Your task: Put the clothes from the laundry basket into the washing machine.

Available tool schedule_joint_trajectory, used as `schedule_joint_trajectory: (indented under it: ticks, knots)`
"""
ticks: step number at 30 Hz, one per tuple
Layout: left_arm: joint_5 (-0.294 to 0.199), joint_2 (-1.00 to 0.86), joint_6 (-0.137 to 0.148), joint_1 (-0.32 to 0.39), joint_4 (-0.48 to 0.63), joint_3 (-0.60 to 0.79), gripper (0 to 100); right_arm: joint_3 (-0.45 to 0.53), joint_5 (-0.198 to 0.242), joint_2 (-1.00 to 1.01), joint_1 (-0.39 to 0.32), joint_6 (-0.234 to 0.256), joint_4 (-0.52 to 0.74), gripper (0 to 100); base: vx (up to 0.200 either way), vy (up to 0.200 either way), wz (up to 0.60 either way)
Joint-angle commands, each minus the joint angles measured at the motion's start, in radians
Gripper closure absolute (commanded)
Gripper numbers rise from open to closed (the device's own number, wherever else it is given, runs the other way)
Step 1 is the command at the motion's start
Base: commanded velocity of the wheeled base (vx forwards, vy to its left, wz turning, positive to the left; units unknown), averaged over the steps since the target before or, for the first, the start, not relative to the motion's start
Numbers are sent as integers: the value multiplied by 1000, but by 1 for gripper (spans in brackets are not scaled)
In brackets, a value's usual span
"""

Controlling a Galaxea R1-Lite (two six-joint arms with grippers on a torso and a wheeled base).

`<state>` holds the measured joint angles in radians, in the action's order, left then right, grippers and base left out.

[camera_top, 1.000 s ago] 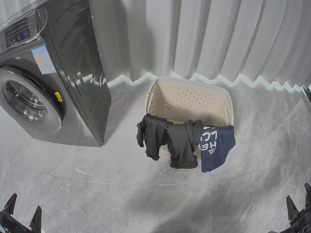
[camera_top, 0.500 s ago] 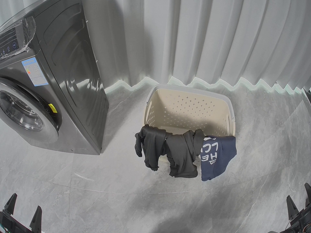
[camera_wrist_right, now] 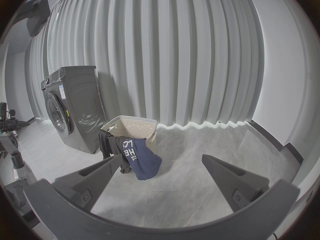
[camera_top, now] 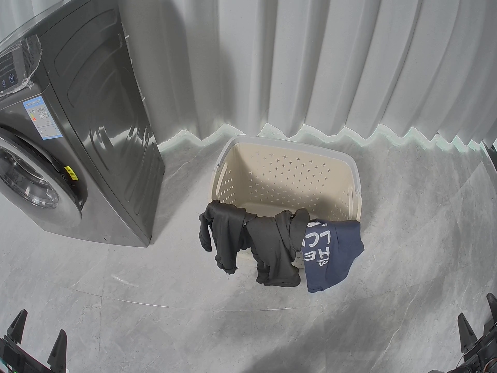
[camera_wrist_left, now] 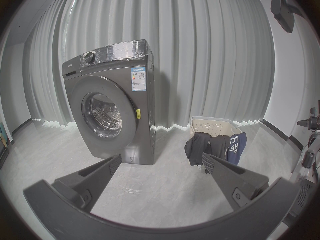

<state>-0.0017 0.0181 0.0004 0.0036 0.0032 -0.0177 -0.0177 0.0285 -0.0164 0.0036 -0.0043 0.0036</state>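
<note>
A cream laundry basket [camera_top: 286, 142] stands on the floor by the curtain. Over its near rim hang a black garment [camera_top: 222, 234], a dark grey garment [camera_top: 277, 252] and a navy shirt [camera_top: 331, 257] with white letters. The dark grey washing machine [camera_top: 98, 130] stands to the basket's left; its round door [camera_wrist_left: 103, 115] looks closed. My left gripper [camera_top: 41, 323] is low at the near left and my right gripper [camera_top: 475, 309] low at the near right. Both are open, empty and well short of the basket. The wrist views show the left gripper [camera_wrist_left: 160, 160] and the right gripper [camera_wrist_right: 161, 160] with jaws spread wide.
A white pleated curtain [camera_top: 310, 53] runs behind the basket and the machine. Bare grey stone floor [camera_top: 217, 317] lies between me and the basket. A dark camera stand [camera_wrist_left: 310, 140] is off to the side.
The whole head view has shifted, so the machine and basket sit further left and lower in the picture: the camera moved. Clothes keep their places; both grippers moved a little with the camera.
</note>
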Motion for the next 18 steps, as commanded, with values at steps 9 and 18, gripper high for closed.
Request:
schedule_joint_trajectory:
  ticks: [9, 18]
  knots:
    - [0, -13, 0, 1, 0, 16, 0, 16, 1, 16, -1, 0, -1, 0, 200, 0, 0]
    - [0, -13, 0, 1, 0, 16, 0, 16, 1, 16, -1, 0, -1, 0, 200, 0, 0]
